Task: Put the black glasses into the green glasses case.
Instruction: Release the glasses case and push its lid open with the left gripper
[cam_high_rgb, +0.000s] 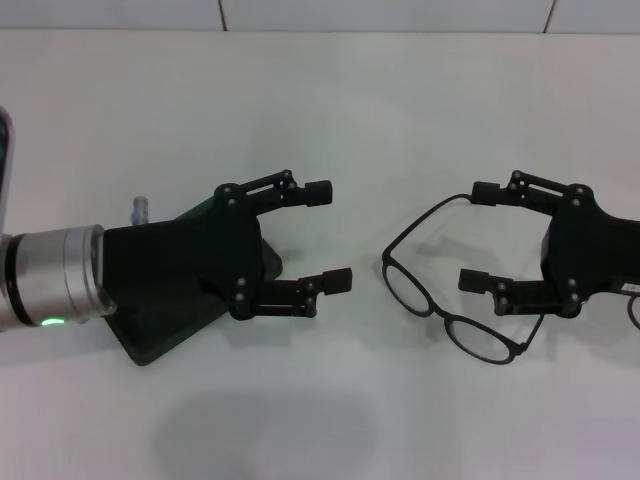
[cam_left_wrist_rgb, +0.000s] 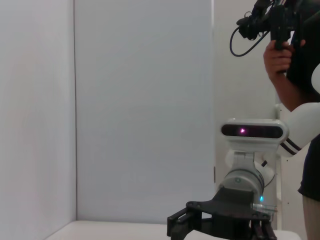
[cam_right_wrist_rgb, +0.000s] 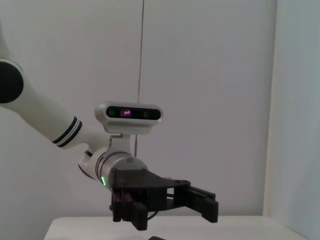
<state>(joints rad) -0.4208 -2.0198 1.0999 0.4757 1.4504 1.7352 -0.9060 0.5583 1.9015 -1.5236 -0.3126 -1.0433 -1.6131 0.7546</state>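
The black glasses (cam_high_rgb: 437, 312) lie open on the white table (cam_high_rgb: 320, 100), right of centre, lenses toward the middle. My right gripper (cam_high_rgb: 478, 237) is open and hovers well above the glasses' temple arms, one finger by the far arm's tip and the other over the near arm. My left gripper (cam_high_rgb: 330, 235) is open, empty and left of centre, fingers pointing at the glasses. It hovers over the dark green glasses case (cam_high_rgb: 150, 345), which it mostly hides. I cannot tell whether the case is open. The right gripper (cam_left_wrist_rgb: 220, 222) shows in the left wrist view, the left gripper (cam_right_wrist_rgb: 165, 200) in the right wrist view.
A person (cam_left_wrist_rgb: 295, 60) holding a camera stands behind the robot in the left wrist view. White walls surround the table. A small grey part (cam_high_rgb: 140, 208) sticks up behind the left gripper.
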